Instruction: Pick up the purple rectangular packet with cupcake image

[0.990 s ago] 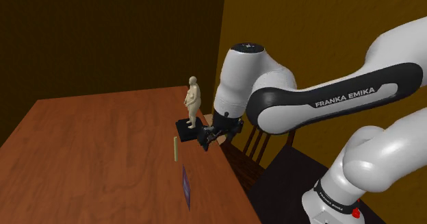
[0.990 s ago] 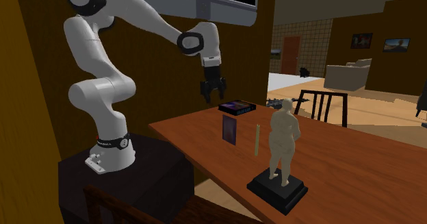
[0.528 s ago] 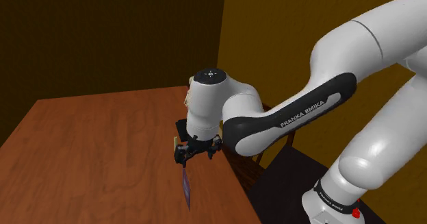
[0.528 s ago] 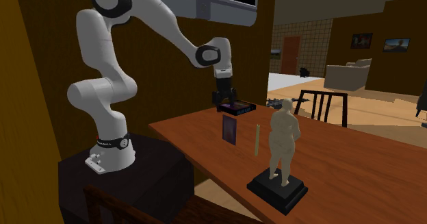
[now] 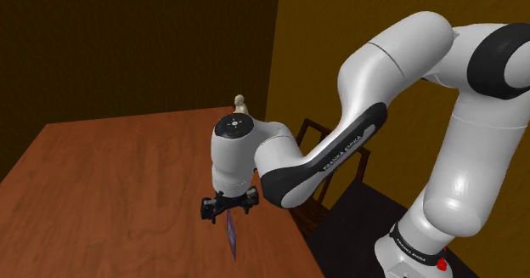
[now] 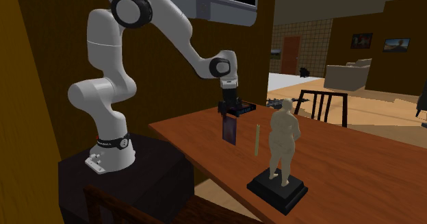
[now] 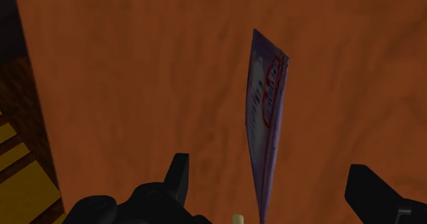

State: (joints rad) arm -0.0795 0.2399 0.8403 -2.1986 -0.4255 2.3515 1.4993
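Wrist view: gripper [image 7: 268, 169] is spread wide with nothing clasped. The purple packet [image 7: 265, 113] runs out from the gap, its near end roughly midway between the two fingers [image 7: 179, 176], touched by neither. The packet stands on its thin edge on the wooden table [image 7: 137, 85], one broad face toward each finger, with red and white print I can't read as a cupcake from here. To me it looks thin, light and flat-sided, probably a bit floppy and glossy. It could slip, and a nudge would likely tip it flat; not fragile, just easy to knock over. Best hold, I'd say: pinch across the two broad faces near the upper edge and close gently so it doesn't buckle. Second exterior view: gripper [image 6: 228, 109] hangs right over the top edge of the packet [image 6: 229, 129]. Beyond the fingers lies a dark flat box [image 6: 241, 107]. Off to one side of them stands a pale upright stick [image 6: 257, 140], and further on a tan figurine [image 6: 282, 142] on a black base, all apart from the packet. Shoulder view: gripper [image 5: 228, 207] sits over the packet [image 5: 231, 235], near the table's [image 5: 102, 183] edge. The table is reddish-brown wood grain, mostly bare. The room has brown walls and a dark chair [image 6: 321, 106] past the table. An opening leads onto a lit room with a sofa [image 6: 352, 72] and framed pictures.
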